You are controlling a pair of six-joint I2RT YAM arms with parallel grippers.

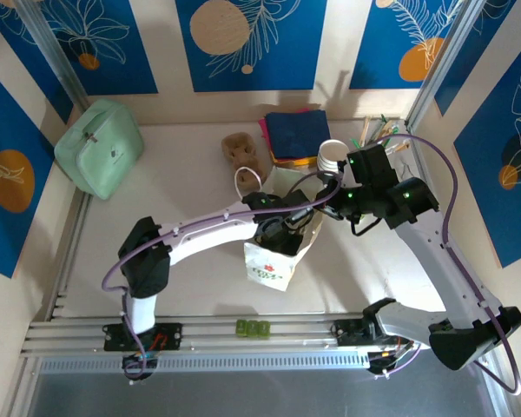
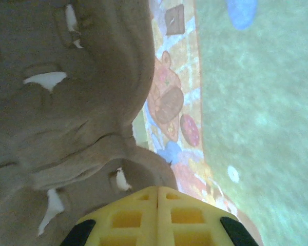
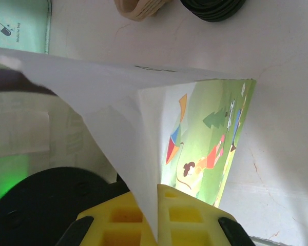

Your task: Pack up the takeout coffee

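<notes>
Where the cups (image 1: 332,156) stand: you find the white stack upright on the table (image 1: 182,191), back right, open rim up, outside the bag (image 1: 273,261).
Napkins (image 1: 293,132): just left of the cups, dark blue over pink.
Right gripper (image 3: 157,205): clamped on the bag's white top edge; in the top view it sits just in front of the cups.
Bag: white paper, mid-table, mouth open, with a printed picture on its side.
Left gripper (image 2: 157,205): reaches down into the bag. You cannot tell whether its pads pinch anything.
Carrier (image 2: 66,102): brown pulp, inside the bag, its edge meeting the left pads.
Second carrier (image 1: 240,149): on the table behind the bag, left of the napkins.
Pouch (image 1: 98,148): pale green, back left, well apart.
</notes>
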